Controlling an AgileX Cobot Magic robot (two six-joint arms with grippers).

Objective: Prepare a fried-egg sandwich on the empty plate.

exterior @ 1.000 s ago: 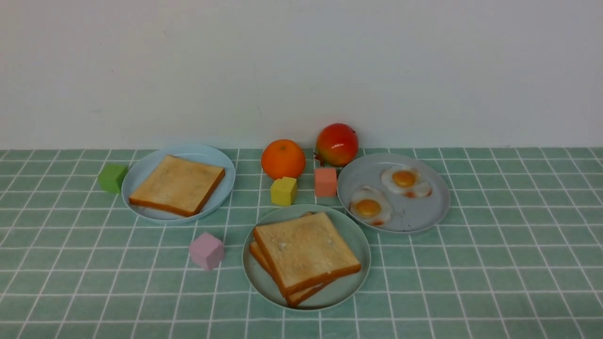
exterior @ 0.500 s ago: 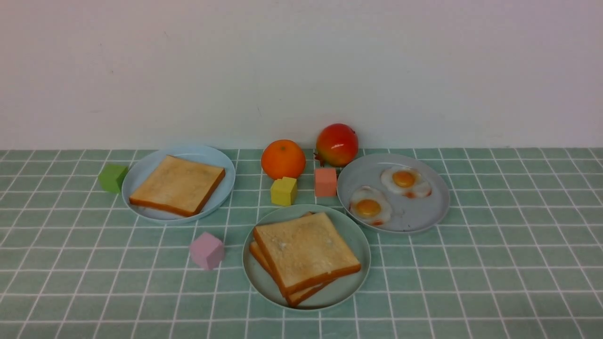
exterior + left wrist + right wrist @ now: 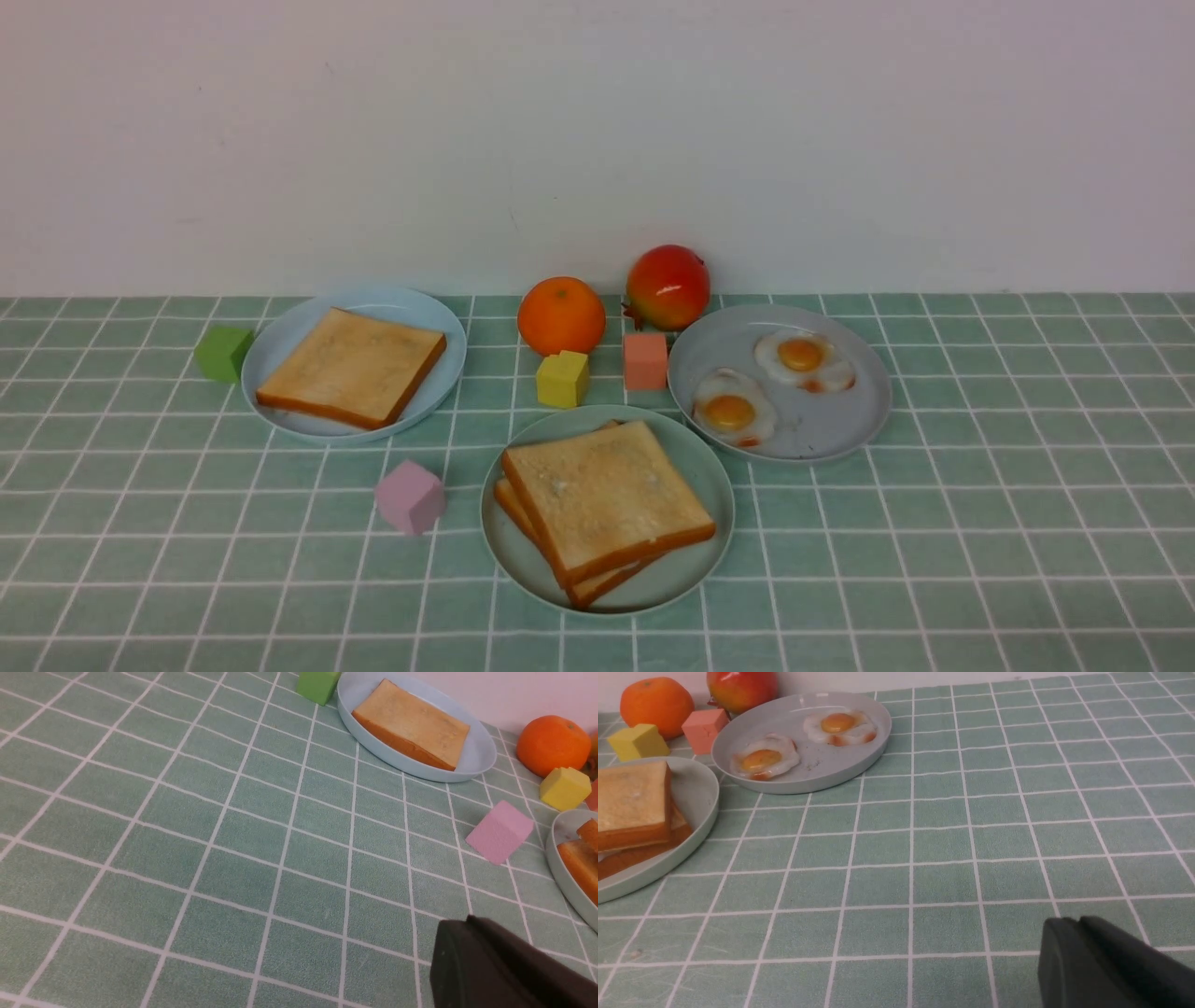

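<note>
Here, sandwich (image 3: 605,509) on mint plate (image 3: 702,467), well apart from both pinched-together, empty tools (image 3: 472,926).

Our left hand (image 3: 467,933) was closed and empty; our right hand (image 3: 1069,933) looked closed too, both low over the table (image 3: 187,835).

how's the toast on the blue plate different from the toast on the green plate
The blue plate holds a single toast slice. The green plate holds two slices stacked, the top one skewed over the lower. The green plate sits nearer the robot and looks larger. All slices are square and golden-brown.
</note>
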